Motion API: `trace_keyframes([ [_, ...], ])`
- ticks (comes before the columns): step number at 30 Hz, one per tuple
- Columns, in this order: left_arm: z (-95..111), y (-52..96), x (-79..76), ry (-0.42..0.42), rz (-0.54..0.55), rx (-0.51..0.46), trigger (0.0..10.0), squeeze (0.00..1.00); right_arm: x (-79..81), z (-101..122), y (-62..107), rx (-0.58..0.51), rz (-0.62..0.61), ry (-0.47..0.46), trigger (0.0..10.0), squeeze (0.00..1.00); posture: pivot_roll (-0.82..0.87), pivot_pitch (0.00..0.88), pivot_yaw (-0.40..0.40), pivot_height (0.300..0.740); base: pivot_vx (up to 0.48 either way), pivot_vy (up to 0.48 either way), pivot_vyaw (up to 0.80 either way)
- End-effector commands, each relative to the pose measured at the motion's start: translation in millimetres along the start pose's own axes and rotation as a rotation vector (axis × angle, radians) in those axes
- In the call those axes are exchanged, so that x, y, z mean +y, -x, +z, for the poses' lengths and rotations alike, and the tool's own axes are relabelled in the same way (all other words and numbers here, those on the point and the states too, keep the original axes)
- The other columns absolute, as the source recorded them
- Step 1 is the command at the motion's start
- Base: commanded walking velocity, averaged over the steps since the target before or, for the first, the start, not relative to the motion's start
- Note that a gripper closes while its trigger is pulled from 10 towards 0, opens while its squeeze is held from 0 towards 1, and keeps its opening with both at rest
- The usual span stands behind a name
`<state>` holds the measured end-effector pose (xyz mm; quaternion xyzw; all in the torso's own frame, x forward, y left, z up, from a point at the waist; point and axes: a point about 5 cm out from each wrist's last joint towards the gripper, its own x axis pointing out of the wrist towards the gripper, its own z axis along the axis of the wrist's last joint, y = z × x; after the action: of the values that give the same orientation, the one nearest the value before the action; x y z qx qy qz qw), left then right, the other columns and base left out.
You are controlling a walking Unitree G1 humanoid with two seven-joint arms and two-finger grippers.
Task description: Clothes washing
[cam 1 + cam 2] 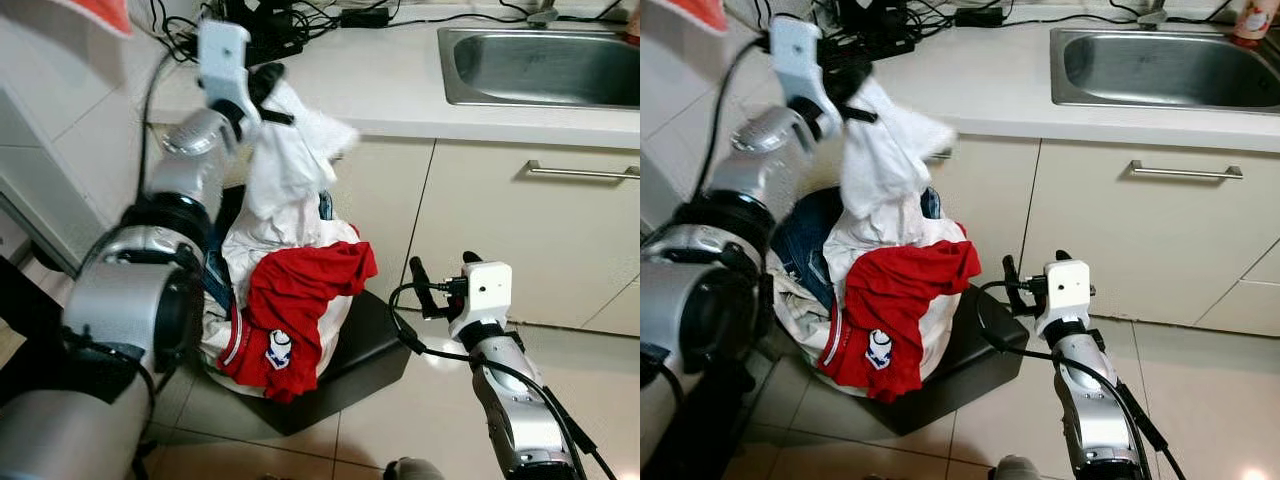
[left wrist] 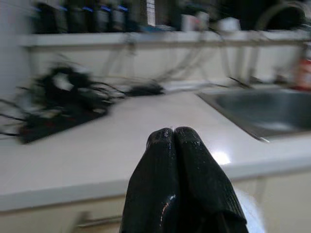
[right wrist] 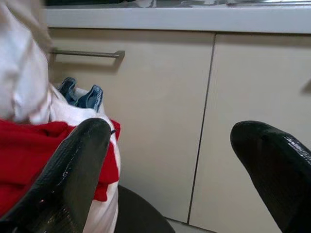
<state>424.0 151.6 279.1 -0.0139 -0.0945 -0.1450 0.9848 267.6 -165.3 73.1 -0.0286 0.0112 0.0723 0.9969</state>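
Barely begun, I'd judge: the left gripper [image 1: 270, 85], fingers pinched together on a white garment [image 1: 290, 150], holds it above the heaped laundry pile [image 1: 290, 290] on the black stool [image 1: 350, 360], while the right gripper [image 1: 445, 275] waits wide open and empty, near right.

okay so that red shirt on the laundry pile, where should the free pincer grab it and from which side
Probably the red shirt's upper right corner, where the fabric bunches into a fold that sticks out past the pile toward the cabinet. The right pincer is open and already level with that side, so come in from the robot's right. The left pincer is shut on the white garment, lifted above the pile.
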Motion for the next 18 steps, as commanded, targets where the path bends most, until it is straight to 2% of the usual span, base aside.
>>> trace_keyframes([
  [1, 20.8, -2.4, 8.2, -0.001, 0.054, -0.058, 0.0, 0.0, 1.3, -0.5, -1.9, 0.005, 0.011, 0.007, 10.0, 0.0, -0.27, 0.0, 0.105, 0.74, 0.0, 0.0, 0.0],
  [3, 35.3, -0.9, 22.1, -0.009, 0.133, -0.086, 0.0, 0.0, 0.7, 0.0, -2.7, 0.004, 0.007, 0.009, 10.0, 0.0, -0.28, 0.0, 0.112, 0.74, 0.0, 0.0, 0.0],
  [4, 35.3, -0.9, 22.1, -0.009, 0.133, -0.086, 0.0, 0.0, 0.7, 0.0, -2.7, 0.004, 0.007, 0.009, 10.0, 0.0, -0.28, 0.0, 0.112, 0.74, 0.0, 0.0, 0.0],
  [5, 41.9, 3.1, 35.8, -0.018, 0.205, -0.096, 0.0, 0.0, -0.3, 0.3, -3.3, 0.004, -0.006, 0.009, 10.0, 0.0, -0.28, 0.0, 0.116, 0.74, 0.0, 0.0, 0.0],
  [6, 44.2, 6.3, 44.0, -0.026, 0.248, -0.101, 0.0, 0.0, -0.8, 0.1, -3.5, 0.008, -0.014, 0.009, 10.0, 0.0, -0.29, 0.0, 0.118, 0.74, 0.0, 0.0, 0.0],
  [7, 44.2, 6.3, 44.0, -0.026, 0.248, -0.101, 0.0, 0.0, -0.8, 0.1, -3.5, 0.008, -0.014, 0.009, 10.0, 0.0, -0.29, 0.0, 0.118, 0.74, 0.0, 0.0, 0.0],
  [8, 45.3, 11.7, 56.1, -0.037, 0.308, -0.101, 0.0, 0.0, -1.3, -0.8, -3.4, 0.016, -0.025, 0.007, 10.0, 0.0, -0.29, 0.0, 0.119, 0.74, 0.0, 0.0, 0.0],
  [10, 45.4, 15.6, 64.1, -0.044, 0.346, -0.097, 0.0, 0.0, -1.6, -1.4, -3.2, 0.021, -0.029, 0.007, 10.0, 0.0, -0.29, 0.0, 0.12, 0.74, 0.0, 0.0, 0.0],
  [11, 47.9, 21.4, 75.2, -0.062, 0.395, -0.103, 0.0, 0.0, -1.7, -1.5, -2.4, 0.019, -0.03, 0.012, 10.0, 0.0, -0.29, 0.0, 0.12, 0.74, 0.0, 0.0, 0.0],
  [13, 49.9, 24.8, 81.3, -0.062, 0.419, -0.111, 0.0, 0.0, -1.9, -1.2, -1.9, 0.015, -0.031, 0.01, 10.0, 0.0, -0.29, 0.0, 0.12, 0.74, 0.0, 0.0, 0.0],
  [15, 62.6, 31.8, 93.8, -0.058, 0.455, -0.163, 0.0, 0.0, -3.5, 0.3, -1.6, 0.005, -0.034, 0.008, 10.0, 0.0, -0.29, 0.0, 0.116, 0.74, 0.0, 0.0, 0.62],
  [18, 81.0, 38.2, 103.5, -0.074, 0.491, -0.235, 0.0, 0.0, -4.8, 1.0, -1.9, 0.004, -0.036, 0.008, 10.0, 0.0, -0.28, 0.0, 0.109, 0.74, 0.0, 0.0, 0.67],
])
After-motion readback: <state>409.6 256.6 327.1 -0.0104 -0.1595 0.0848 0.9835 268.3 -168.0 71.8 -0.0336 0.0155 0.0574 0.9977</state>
